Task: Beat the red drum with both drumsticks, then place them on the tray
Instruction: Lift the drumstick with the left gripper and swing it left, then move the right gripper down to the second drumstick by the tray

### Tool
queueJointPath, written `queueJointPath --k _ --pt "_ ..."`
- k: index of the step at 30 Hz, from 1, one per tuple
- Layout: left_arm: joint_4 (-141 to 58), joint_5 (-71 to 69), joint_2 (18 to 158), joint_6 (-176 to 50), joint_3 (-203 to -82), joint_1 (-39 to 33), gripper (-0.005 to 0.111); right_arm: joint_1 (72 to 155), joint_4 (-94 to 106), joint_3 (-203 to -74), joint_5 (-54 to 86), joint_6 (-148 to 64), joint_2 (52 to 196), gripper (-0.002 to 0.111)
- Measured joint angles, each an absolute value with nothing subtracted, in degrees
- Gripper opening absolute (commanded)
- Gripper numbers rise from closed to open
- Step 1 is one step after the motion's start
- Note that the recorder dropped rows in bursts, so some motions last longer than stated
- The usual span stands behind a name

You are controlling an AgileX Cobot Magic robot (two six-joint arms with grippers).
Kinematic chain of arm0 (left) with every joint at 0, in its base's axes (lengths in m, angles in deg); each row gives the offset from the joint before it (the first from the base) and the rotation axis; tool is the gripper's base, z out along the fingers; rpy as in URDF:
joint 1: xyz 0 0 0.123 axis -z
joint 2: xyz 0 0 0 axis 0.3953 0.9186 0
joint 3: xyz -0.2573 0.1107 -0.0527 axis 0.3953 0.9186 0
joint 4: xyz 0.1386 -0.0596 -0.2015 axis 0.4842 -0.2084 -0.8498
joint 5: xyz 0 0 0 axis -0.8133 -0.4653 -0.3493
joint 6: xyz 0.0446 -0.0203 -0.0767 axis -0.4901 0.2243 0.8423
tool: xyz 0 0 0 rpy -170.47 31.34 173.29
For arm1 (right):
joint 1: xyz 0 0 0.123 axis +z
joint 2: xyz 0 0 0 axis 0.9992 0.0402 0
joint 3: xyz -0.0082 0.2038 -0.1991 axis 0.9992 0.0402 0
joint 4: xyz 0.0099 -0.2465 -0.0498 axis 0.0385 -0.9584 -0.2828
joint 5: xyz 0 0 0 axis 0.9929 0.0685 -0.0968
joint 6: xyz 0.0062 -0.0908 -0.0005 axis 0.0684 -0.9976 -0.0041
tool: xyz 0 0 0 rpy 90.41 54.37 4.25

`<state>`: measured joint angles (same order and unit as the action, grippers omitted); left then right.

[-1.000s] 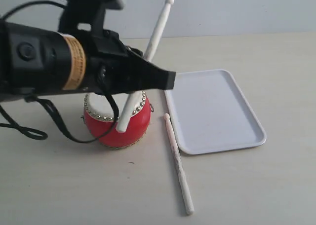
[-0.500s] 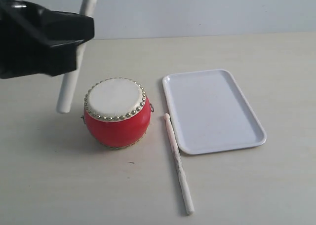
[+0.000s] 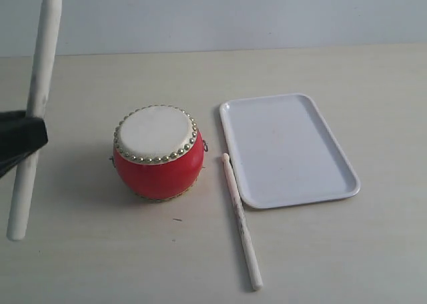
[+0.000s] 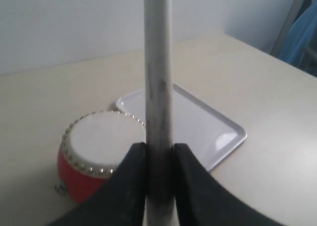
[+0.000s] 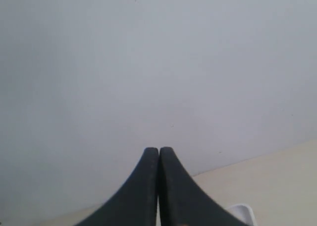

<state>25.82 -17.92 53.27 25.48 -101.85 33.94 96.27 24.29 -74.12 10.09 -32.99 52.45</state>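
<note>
Only the right wrist view shows the right tool [image 5: 158, 152], pinched together, empty; left tool [image 4: 159, 150] clamps one drumstick [image 4: 157, 62].

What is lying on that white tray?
Nothing: the tray is bare. A drumstick lies on the table beside it; the left gripper holds the other stick, hiding a strip of tray in its wrist view.

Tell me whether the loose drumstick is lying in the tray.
No, the drumstick lies on the table beside the tray, outside its rim.
</note>
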Motion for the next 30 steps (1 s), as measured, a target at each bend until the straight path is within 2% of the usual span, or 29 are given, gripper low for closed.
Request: queueJointPath --k 6,12,21,26,30 --pt "28.47 -18.13 52.9 29.0 -97.55 33.94 0.0 96.27 15.31 -84.14 15.21 -25.6 54.31 0.0" --pt "31.01 -18.13 52.9 32.45 -96.37 33.94 0.0 97.09 14.72 -95.51 21.56 -28.71 67.01 0.0" --pt "31.36 -18.13 52.9 34.17 -96.28 33.94 0.0 108.34 38.48 -111.25 39.54 -61.42 99.82 0.0" --pt "31.36 -18.13 52.9 34.28 -96.28 33.94 0.0 111.75 38.26 -118.4 47.8 -64.13 119.95 0.0" --pt "31.36 -18.13 52.9 34.39 -96.28 33.94 0.0 112.16 31.2 -121.83 53.05 -57.93 132.45 0.0"
